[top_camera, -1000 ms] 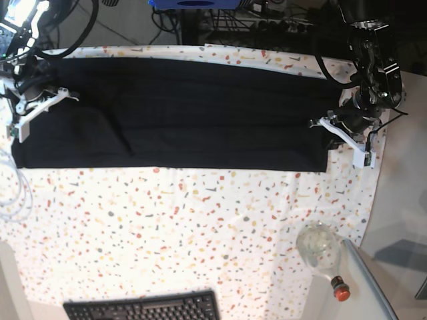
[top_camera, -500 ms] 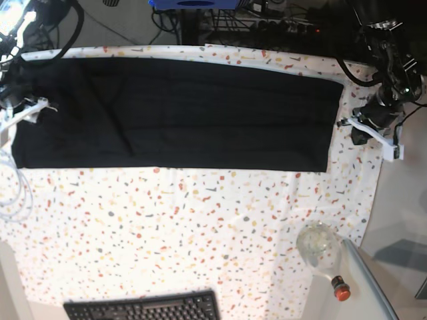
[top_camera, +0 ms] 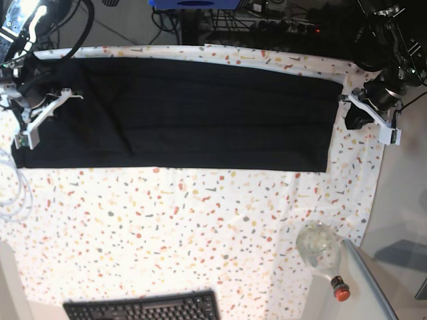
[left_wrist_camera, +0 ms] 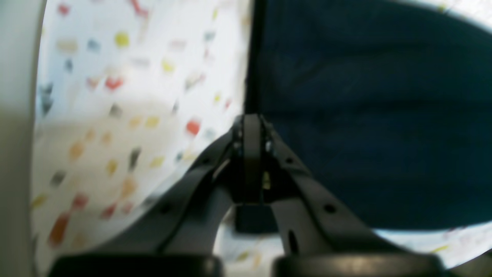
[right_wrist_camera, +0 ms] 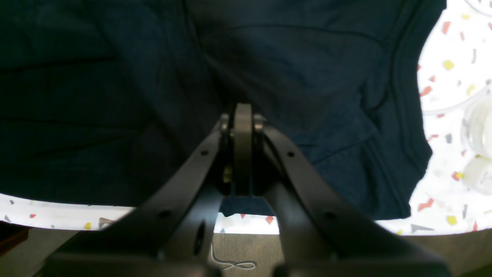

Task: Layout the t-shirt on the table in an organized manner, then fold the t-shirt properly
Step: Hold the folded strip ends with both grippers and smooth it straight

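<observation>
The black t-shirt [top_camera: 180, 113] lies flat as a long folded band across the far half of the table [top_camera: 200, 227]. My right gripper [top_camera: 63, 95] hovers over the shirt's left end, jaws shut and empty; in the right wrist view its tips [right_wrist_camera: 243, 111] sit above dark fabric [right_wrist_camera: 115, 96] near a seamed edge. My left gripper [top_camera: 349, 98] sits just off the shirt's right edge over the speckled cloth. In the left wrist view its jaws [left_wrist_camera: 251, 119] are pressed together, nothing between them, with the shirt [left_wrist_camera: 365, 115] to the right.
A black keyboard [top_camera: 143, 308] lies at the near edge. A clear bottle with a red cap [top_camera: 322, 252] rests at the near right by a grey panel. A white cable [top_camera: 15, 193] loops at the left edge. Cables and equipment crowd the back.
The right gripper shifted left and came back over the shirt's left end. The left gripper drew away from the right end toward the back right.
</observation>
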Controlling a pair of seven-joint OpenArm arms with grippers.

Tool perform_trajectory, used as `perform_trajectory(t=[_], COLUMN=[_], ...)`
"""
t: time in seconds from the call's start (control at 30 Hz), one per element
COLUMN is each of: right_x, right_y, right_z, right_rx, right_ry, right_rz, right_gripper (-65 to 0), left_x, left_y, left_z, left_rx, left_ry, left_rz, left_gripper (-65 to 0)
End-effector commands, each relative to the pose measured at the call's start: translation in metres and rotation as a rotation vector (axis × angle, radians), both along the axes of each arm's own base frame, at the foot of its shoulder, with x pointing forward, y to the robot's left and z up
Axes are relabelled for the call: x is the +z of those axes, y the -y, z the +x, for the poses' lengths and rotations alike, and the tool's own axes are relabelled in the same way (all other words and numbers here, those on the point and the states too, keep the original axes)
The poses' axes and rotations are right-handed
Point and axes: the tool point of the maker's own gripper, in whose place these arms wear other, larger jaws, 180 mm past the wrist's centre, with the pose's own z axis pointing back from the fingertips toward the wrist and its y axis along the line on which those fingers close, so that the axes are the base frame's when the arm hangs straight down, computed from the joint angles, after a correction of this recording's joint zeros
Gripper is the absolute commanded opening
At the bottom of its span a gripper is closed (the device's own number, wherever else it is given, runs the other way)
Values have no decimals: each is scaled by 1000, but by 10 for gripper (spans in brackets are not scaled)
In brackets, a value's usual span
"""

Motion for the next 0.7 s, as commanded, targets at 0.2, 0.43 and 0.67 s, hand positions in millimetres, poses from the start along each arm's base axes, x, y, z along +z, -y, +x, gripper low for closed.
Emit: perform_trajectory(t=[0.2,0.43,0.67], right_x=[11,12,12], right_y=[2,3,3], right_z=[12,12,12], right_rx=[9,12,13], right_ry=[52,52,52], right_rz=[-11,-15,-15], right_gripper=[-650,-650,-650], left_x=[0,-33,-56], left_y=[-19,0,22], left_z=[11,18,19], left_rx=[124,131,119], left_ry=[66,-6,-70], left_rz=[-143,-244,-312], left_gripper=[0,0,0])
